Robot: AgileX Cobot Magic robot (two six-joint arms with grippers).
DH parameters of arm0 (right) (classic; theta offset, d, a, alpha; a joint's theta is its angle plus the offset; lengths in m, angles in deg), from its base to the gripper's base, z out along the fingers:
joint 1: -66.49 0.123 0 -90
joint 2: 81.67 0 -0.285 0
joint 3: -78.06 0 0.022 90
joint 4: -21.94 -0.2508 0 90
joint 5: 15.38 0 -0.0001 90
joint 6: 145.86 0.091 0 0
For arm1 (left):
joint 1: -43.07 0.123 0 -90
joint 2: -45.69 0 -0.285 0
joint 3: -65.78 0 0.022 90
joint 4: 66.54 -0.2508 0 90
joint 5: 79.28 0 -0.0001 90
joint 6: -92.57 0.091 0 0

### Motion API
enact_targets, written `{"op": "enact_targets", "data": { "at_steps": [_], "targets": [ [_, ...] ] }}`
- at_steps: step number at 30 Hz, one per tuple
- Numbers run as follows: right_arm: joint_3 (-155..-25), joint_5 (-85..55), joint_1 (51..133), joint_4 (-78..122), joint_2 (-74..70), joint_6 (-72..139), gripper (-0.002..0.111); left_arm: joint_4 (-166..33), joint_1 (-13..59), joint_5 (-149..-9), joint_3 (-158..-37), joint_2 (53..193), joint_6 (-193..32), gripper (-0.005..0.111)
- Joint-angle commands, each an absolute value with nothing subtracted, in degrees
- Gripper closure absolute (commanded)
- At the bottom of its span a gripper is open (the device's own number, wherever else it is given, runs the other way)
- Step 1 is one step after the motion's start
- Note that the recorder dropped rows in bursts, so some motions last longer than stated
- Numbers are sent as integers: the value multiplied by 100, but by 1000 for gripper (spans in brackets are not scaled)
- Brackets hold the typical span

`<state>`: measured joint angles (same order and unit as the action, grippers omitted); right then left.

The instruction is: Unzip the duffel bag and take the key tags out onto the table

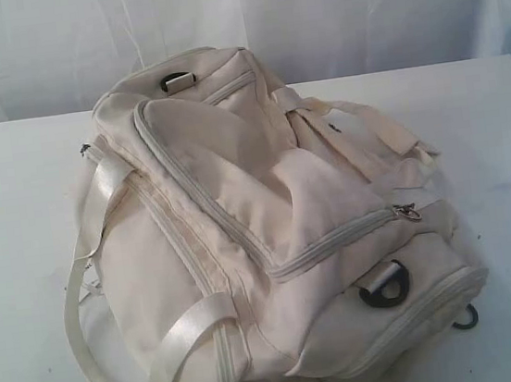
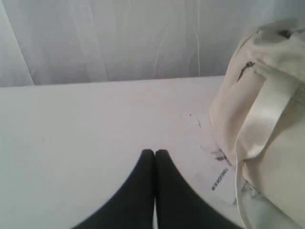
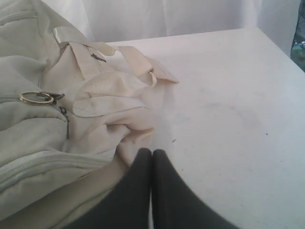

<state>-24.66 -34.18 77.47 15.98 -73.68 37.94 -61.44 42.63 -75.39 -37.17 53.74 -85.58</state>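
Nothing of the job is done yet. The duffel bag [image 1: 270,236] is seen lying on the table [image 1: 14,202], and its long grey zipper [image 1: 200,198] is shut all the way to the ring pull [image 1: 408,212]. The key tags are not seen anywhere; they are likely hidden inside the bag. The left gripper [image 2: 155,152] is pinched shut with nothing in it, over bare table beside the bag. The right gripper [image 3: 151,151] is pinched shut and empty too, just beside the bag's crumpled folds. The zipper must be opened first, and then the tags must be lifted out.
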Motion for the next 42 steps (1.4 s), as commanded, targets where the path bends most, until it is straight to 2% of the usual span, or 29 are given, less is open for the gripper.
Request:
{"op": "enact_targets", "data": {
  "at_steps": [1,15,20,22,26,28,32,36,42],
  "targets": [
    [-2472,-2727,7717,1640,-7388,3783,108,-6095,4233,-6791,-3700,5348,-8591,107],
    [-2472,755,7717,1610,-7388,4271,108,-6095,4233,-4397,-3700,5348,-8656,107],
    [-2491,-1,7717,100,-7356,4282,108,-6029,4233,-4641,-3849,5376,-8656,107],
    [-2687,-225,7717,-684,-6875,3835,108,-5909,4233,-4834,-4077,5587,-8656,107],
    [-3440,-336,7733,-775,-5123,3690,108,-5782,4233,-5418,-4784,6242,-8656,107],
    [-4209,-1008,7730,-516,-3982,3681,108,-5782,4233,-6073,-5218,6603,-8656,107],
    [-6220,-3388,7730,-180,-1569,3317,108,-5807,4233,-8822,-6436,7667,-8414,107],
    [-8056,-5523,7730,-1167,405,1834,108,-5765,4219,-10749,-7471,8797,-7460,107],
    [-9654,-7685,7730,-2075,1875,1074,108,-4280,3767,-11503,-7876,9833,-5754,107]
  ]
}}
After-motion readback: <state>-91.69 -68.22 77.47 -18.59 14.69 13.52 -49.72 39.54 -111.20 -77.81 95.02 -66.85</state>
